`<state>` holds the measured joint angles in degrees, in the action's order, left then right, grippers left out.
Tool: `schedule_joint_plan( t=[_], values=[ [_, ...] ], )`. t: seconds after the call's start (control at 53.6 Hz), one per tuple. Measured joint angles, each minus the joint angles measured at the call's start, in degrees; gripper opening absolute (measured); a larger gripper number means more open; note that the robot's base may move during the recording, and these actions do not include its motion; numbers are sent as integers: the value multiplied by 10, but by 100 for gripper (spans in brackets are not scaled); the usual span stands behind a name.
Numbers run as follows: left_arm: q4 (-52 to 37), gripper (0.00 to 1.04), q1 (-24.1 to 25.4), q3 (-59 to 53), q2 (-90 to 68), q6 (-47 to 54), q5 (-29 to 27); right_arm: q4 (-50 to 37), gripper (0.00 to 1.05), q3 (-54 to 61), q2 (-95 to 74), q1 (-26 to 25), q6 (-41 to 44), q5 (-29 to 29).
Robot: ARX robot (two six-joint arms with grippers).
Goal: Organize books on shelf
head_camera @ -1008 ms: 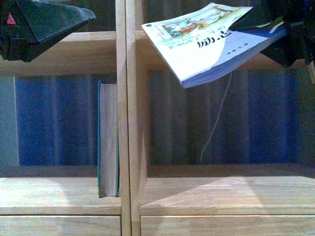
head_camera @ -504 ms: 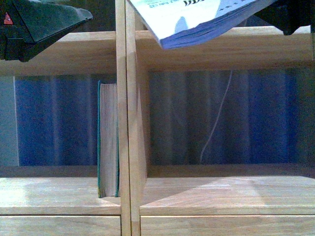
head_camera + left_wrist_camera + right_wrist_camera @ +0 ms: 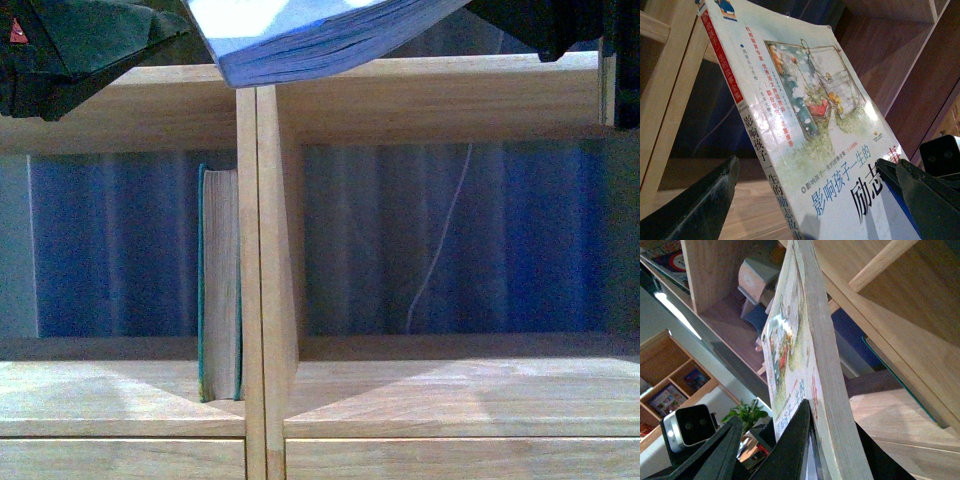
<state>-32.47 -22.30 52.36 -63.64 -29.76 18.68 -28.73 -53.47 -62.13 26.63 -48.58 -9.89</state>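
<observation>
Two books: teal book (image 3: pixel 220 285) upright, just left of shelf divider (image 3: pixel 258 250). Paperback (image 3: pixel 320 40) high across divider, long axis left-right, free end pointing left, clamped by right gripper (image 3: pixel 807 425). Left gripper (image 3: pixel 90 45) jaws wide, empty.

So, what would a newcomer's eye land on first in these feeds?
The white paperback, gripped by the right end effector, hangs tilted at the top of the front view, over the shelf's central divider. Below, the teal book stands upright alone in the left compartment, against that divider.
</observation>
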Motion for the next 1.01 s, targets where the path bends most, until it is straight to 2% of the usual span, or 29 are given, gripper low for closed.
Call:
schedule_joint_plan(
  t=[0.299, 0.504, 0.635, 0.878, 1.008],
  values=[
    [19, 41, 0, 0, -2, 0, -13, 0, 15, 10, 6, 19, 2, 3],
    [18, 14, 0, 1, -2, -10, -18, 0, 15, 16, 9, 19, 2, 7],
    [17, 8, 0, 4, -2, -29, -17, 0, 15, 16, 9, 19, 2, 10],
    [16, 7, 0, 4, -1, -32, -17, 3, 15, 16, 9, 13, 4, 3],
    [22, 7, 9, 5, 3, -23, -18, 2, 33, 16, 9, -9, 13, -11]
  ],
)
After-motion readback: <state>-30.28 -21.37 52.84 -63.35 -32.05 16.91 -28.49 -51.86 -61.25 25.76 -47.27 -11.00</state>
